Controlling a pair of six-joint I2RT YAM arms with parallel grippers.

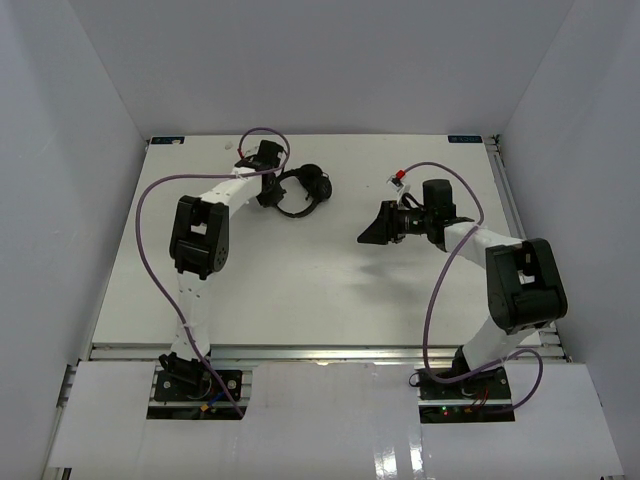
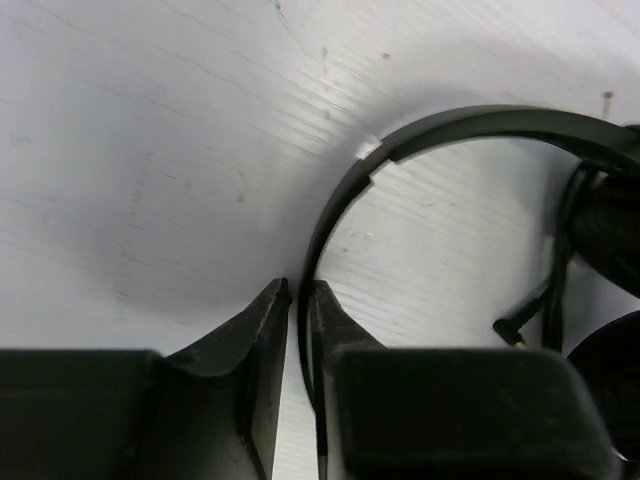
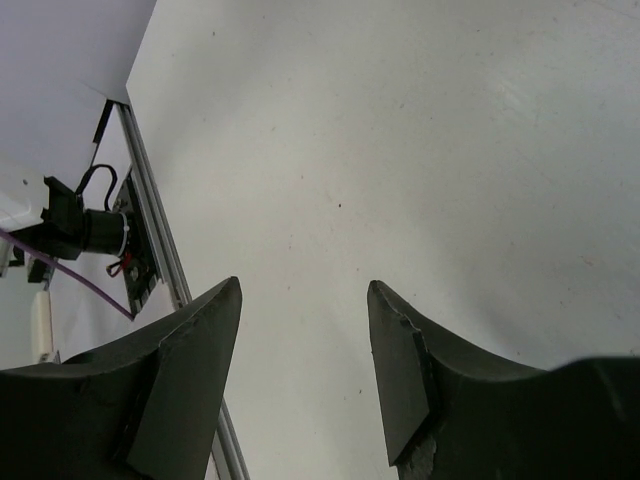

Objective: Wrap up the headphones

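One pair of black over-ear headphones (image 1: 303, 188), trailing one thin black cord (image 2: 562, 250) with one small plug (image 2: 510, 330). Two white-and-black robot arms: left arm (image 1: 197, 235), right arm (image 1: 522, 285). Two black two-finger tools: left tool (image 2: 298, 292), right tool (image 3: 305, 290). Two thick purple cables (image 1: 150, 250). One white tabletop (image 1: 300, 290).

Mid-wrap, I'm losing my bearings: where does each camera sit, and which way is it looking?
Top: above and behind the bases, looking down on the table; left arm and right arm show whole, headphones by the left one.
Left wrist: low over the table, looking past its nearly closed jaws at the headband and plug.
Right wrist: looking down past its open, empty jaws at the table and its edge rail.
Shared: top and left wrist both show the headphones.
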